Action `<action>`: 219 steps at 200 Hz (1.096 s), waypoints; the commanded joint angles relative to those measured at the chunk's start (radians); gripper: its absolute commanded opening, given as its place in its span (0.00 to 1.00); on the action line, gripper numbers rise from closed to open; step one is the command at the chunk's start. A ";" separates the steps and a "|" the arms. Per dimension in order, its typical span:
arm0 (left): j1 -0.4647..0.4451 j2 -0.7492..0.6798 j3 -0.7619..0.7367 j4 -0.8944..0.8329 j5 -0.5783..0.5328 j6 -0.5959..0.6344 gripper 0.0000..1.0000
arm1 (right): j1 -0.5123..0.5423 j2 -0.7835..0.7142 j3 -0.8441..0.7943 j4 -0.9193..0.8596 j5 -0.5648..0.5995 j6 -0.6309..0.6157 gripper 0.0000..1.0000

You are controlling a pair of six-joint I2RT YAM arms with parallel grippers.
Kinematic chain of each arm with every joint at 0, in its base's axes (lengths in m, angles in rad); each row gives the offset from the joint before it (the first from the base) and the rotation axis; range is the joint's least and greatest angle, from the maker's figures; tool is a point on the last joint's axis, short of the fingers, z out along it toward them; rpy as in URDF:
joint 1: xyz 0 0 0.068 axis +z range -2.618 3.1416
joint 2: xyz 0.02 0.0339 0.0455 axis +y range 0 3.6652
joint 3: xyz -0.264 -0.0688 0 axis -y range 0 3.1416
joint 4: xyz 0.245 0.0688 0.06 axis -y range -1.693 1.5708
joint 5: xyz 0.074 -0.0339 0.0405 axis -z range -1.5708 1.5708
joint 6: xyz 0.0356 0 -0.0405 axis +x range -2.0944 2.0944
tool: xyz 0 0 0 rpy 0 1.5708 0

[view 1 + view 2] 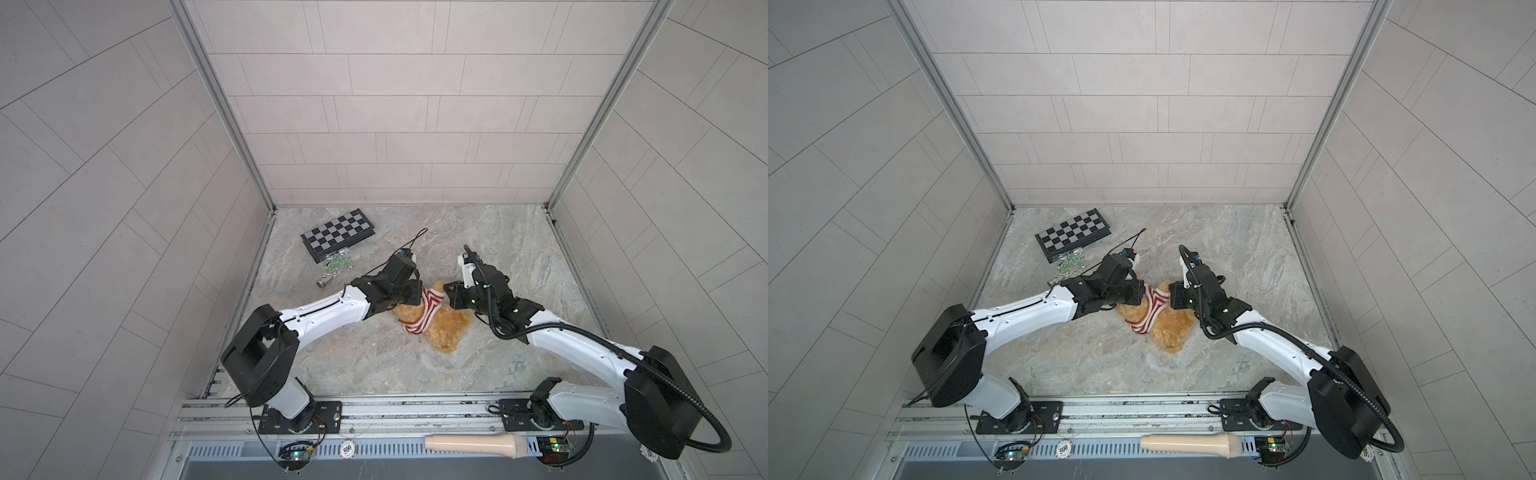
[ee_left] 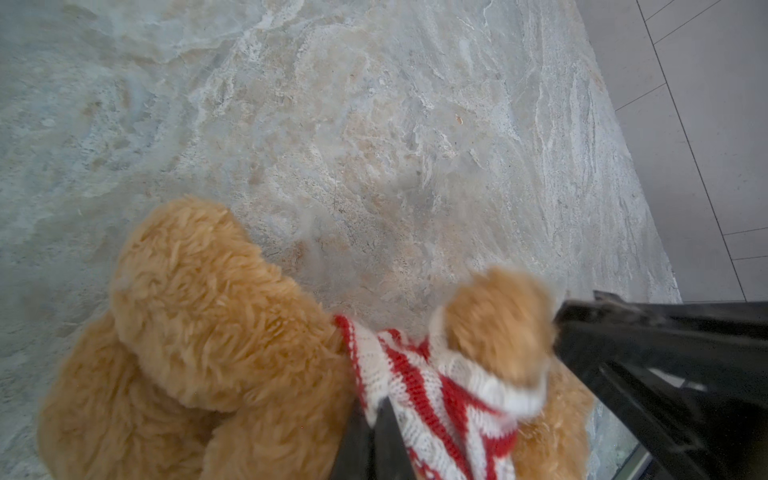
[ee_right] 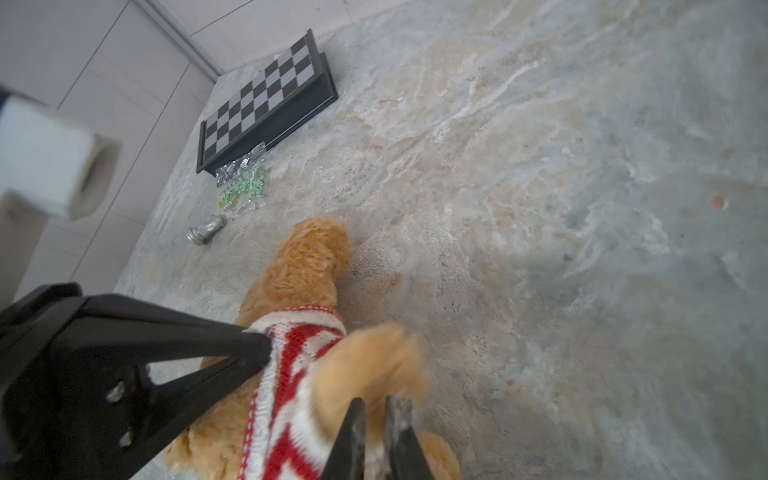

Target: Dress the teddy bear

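Note:
The golden-tan teddy bear (image 1: 451, 330) (image 1: 1173, 330) lies on the stone table between both arms. A red-and-white striped sweater (image 1: 428, 307) (image 1: 1152, 309) sits around its upper body. My left gripper (image 2: 381, 409) is shut on the sweater's (image 2: 415, 374) edge beside the bear's leg. My right gripper (image 3: 376, 401) stands with its jaws a little apart, just behind a blurred paw (image 3: 370, 357) that pokes out of a sleeve (image 3: 291, 357). In both top views the two grippers (image 1: 419, 293) (image 1: 446, 293) face each other across the sweater.
A folded chessboard (image 1: 338, 230) lies at the back left. In front of it are a bag of green pieces (image 1: 337, 262) and a small metal cylinder (image 1: 323, 282). A beige microphone-shaped object (image 1: 473, 444) and a poker chip (image 1: 347, 448) rest on the front rail.

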 commanded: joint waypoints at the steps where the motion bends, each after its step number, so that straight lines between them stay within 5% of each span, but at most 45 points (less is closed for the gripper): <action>1: 0.018 0.033 0.042 -0.040 -0.018 0.029 0.00 | 0.010 -0.049 0.022 -0.140 -0.022 -0.122 0.34; 34: 0.020 0.055 0.063 -0.050 -0.014 0.037 0.00 | 0.020 -0.141 0.023 -0.283 -0.019 -0.153 0.54; 74: 0.020 0.065 0.055 -0.032 -0.009 0.027 0.00 | 0.049 -0.244 0.017 -0.409 -0.023 -0.174 0.62; 134: 0.020 0.063 0.033 -0.004 0.003 0.013 0.00 | 0.103 -0.177 -0.021 -0.348 -0.063 -0.162 0.61; 219: 0.020 0.076 0.027 0.025 0.024 0.004 0.00 | 0.159 0.006 -0.014 -0.299 0.042 -0.179 0.60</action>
